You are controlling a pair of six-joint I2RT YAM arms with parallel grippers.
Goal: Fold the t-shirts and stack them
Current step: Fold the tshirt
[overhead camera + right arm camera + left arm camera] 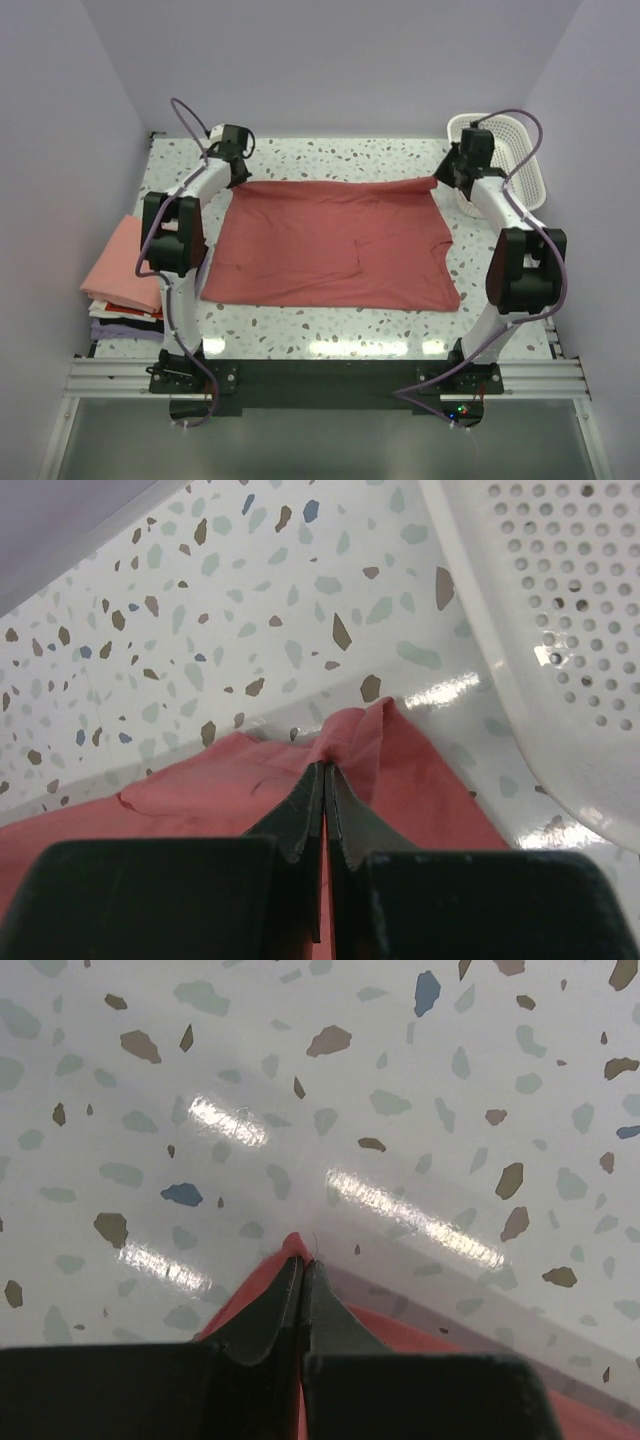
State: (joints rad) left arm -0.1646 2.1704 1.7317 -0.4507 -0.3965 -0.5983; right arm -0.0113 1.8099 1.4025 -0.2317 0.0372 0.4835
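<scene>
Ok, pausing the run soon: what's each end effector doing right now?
Left end effector: closed on the red t-shirt, at its far-left corner.
Right end effector: closed on its far-right corner.

Brick-red t-shirt (335,245) partly folded centrally; folded t-shirts (125,272) piled far left

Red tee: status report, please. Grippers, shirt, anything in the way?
Left gripper, right gripper: jaws shut on the far corners. Red tee partly folded. Basket close beside right gripper; folded stack off to the left.
</scene>
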